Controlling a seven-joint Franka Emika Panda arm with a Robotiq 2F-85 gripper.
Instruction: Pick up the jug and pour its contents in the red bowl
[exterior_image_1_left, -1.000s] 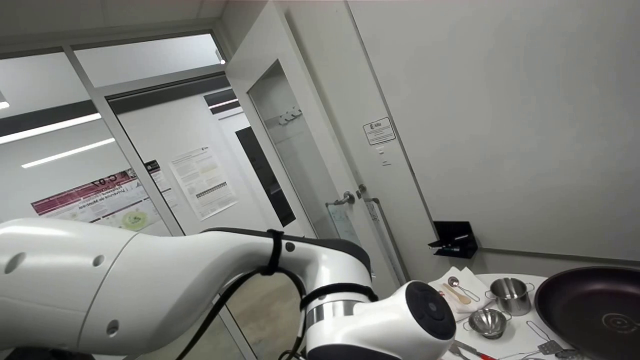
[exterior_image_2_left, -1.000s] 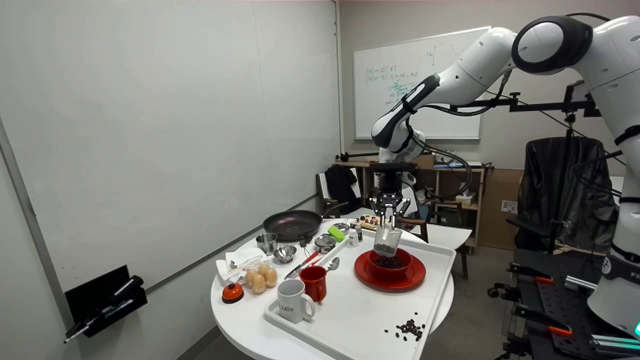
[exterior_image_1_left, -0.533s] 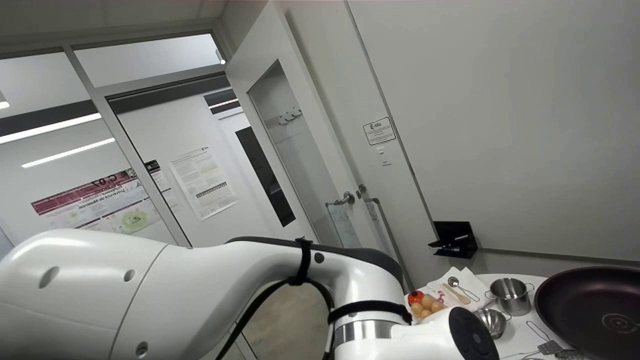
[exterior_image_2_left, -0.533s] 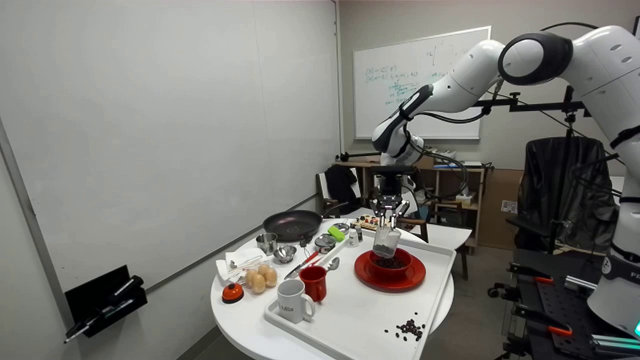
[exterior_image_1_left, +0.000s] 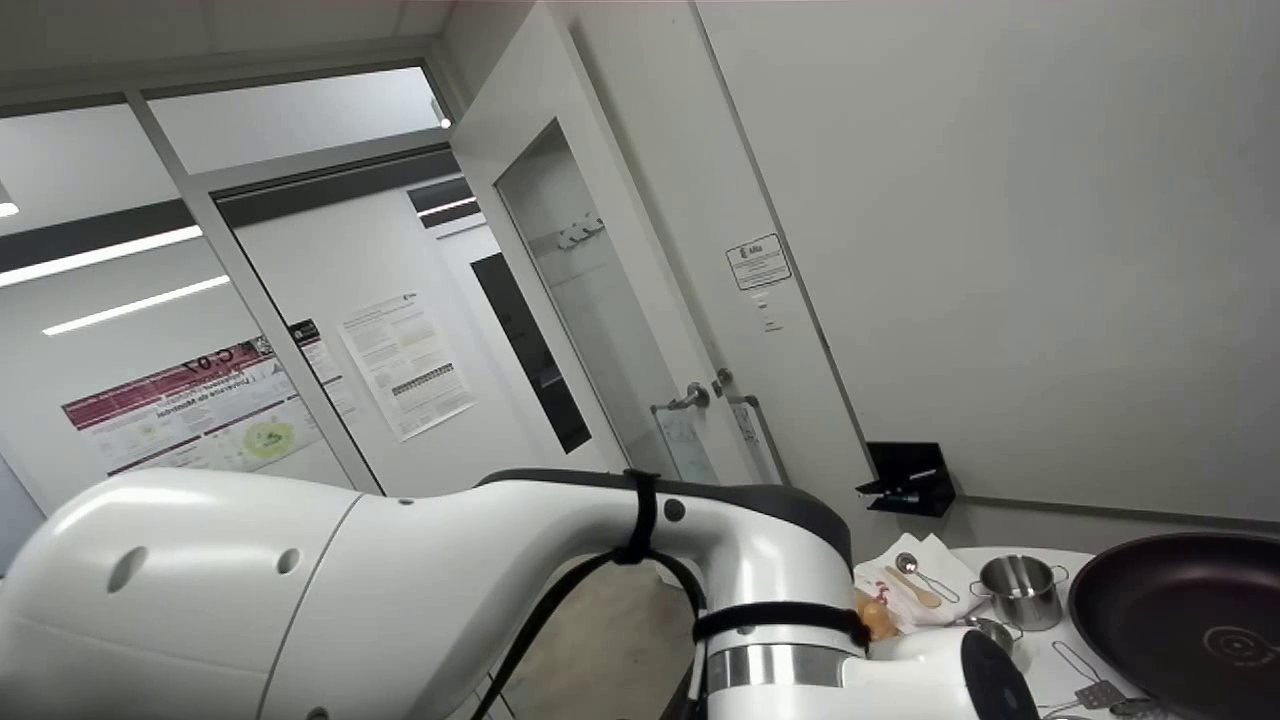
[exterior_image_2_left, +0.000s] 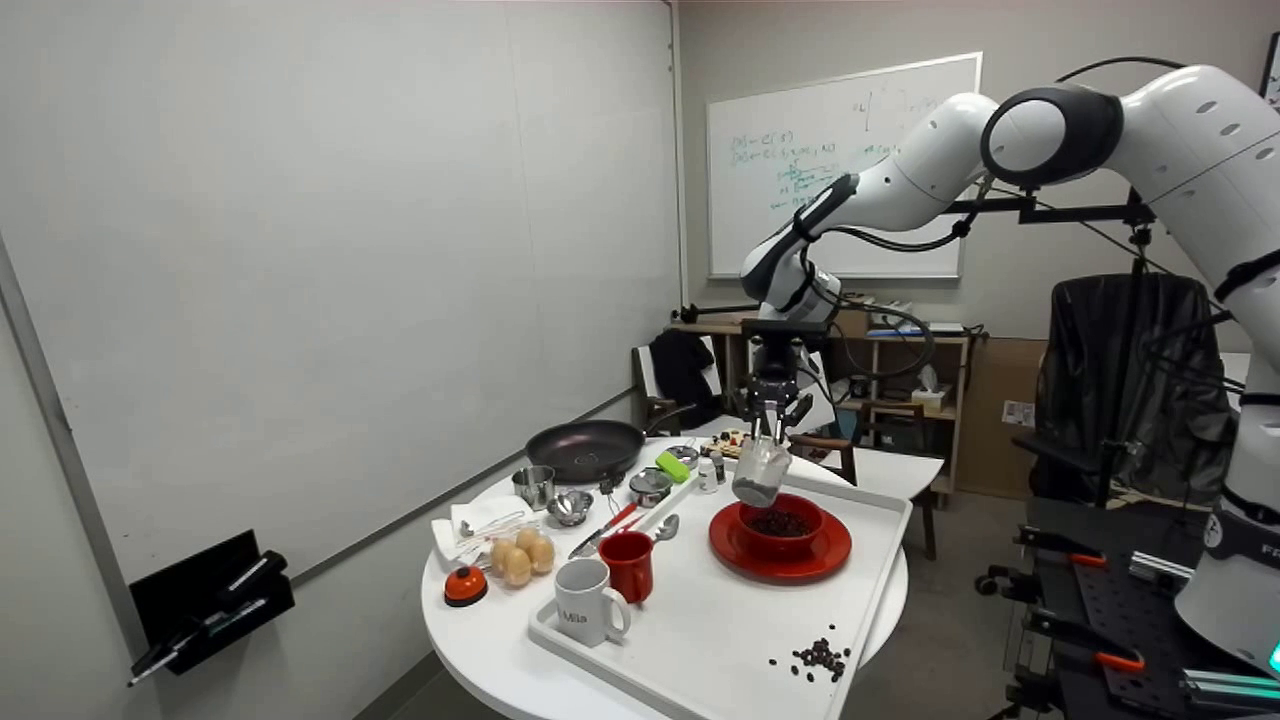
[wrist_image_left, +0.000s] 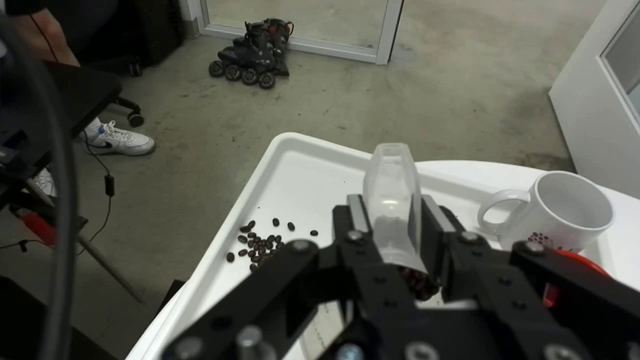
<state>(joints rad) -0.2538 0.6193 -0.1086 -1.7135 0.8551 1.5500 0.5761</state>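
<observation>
My gripper (exterior_image_2_left: 770, 420) is shut on the clear plastic jug (exterior_image_2_left: 762, 472) and holds it in the air. The jug is tilted, its base toward the lower left in an exterior view. A greyish load shows through its lower part. The red bowl (exterior_image_2_left: 785, 546) stands on a red plate (exterior_image_2_left: 838, 553) just below and right of the jug and holds dark beans. In the wrist view the jug (wrist_image_left: 391, 185) is between the fingers (wrist_image_left: 397, 215). Dark beans (wrist_image_left: 422, 286) show under its edge; I cannot tell whether they are in the jug or the bowl.
A white tray (exterior_image_2_left: 700, 625) bears the plate, a red mug (exterior_image_2_left: 627, 566), a white mug (exterior_image_2_left: 583, 600) and loose beans (exterior_image_2_left: 821, 657). Beside it are a big dark pan (exterior_image_2_left: 586, 450), steel pots, eggs (exterior_image_2_left: 518, 560), a knife and two small bottles (exterior_image_2_left: 708, 474).
The gripper has hardly moved, but the jug's lean has changed. The forearm has swung right in an exterior view.
</observation>
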